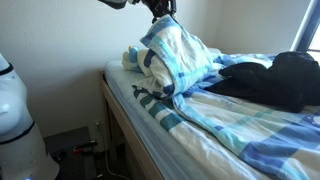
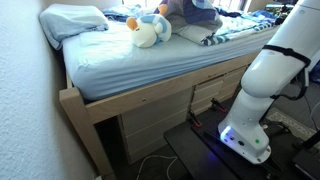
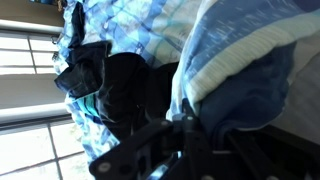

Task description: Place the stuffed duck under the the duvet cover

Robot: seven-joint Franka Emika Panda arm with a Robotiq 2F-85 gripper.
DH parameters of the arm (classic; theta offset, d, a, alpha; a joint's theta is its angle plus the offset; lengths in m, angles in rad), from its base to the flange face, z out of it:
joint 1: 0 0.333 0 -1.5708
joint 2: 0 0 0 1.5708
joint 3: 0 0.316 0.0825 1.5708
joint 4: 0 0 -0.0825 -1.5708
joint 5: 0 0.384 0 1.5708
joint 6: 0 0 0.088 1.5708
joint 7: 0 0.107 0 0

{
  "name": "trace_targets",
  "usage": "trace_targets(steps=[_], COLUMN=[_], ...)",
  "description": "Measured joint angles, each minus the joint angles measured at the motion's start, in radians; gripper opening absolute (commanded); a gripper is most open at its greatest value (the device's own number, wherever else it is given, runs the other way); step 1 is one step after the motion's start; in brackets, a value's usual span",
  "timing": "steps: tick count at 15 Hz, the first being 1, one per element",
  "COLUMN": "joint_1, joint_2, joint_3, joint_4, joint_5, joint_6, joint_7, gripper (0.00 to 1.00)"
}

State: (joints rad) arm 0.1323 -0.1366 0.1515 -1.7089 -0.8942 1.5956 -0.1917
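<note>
**Wrist view: wall of cloth, duck out in the open**

Wrist view is pretty much all duvet cover point(image 3: 235, 50). The blue and white stripes are bunched up close to the lens, with a black bundle point(image 3: 125, 85) behind them and bright windows point(image 3: 30, 60) off to one side.

In an exterior view the end effector point(image 1: 162, 13) sits right at the top of the frame. It's pinched tight on a fold of the duvet cover, which hangs from it in a tall peak above the bed point(image 1: 150, 135). The rest of the cover lies spread along the mattress, and the black bundle sits further along the bed.

The stuffed duck point(image 2: 148, 32) lies on the bare sheet point(image 2: 140, 65), between the pale blue pillow point(image 2: 75, 20) and the lifted cover. It's just beside the cover's edge and nothing covers it. The white robot base point(image 2: 260, 90) stands on a black table next to the wooden bed frame point(image 2: 130, 105).
</note>
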Motion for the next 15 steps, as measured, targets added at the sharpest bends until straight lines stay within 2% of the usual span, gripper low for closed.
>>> trace_targets(steps=[3,8,15], joint_1=[0.037,0.114,0.268], joint_2=[0.04,0.174,0.395], joint_3=[0.053,0.129,0.164], joint_4=[0.101,0.291,0.59], joint_5=[-0.013,-0.112,-0.31], joint_6=[-0.059,-0.175,-0.298], joint_7=[-0.002,-0.01,-0.074], gripper=[0.03,0.03,0.03])
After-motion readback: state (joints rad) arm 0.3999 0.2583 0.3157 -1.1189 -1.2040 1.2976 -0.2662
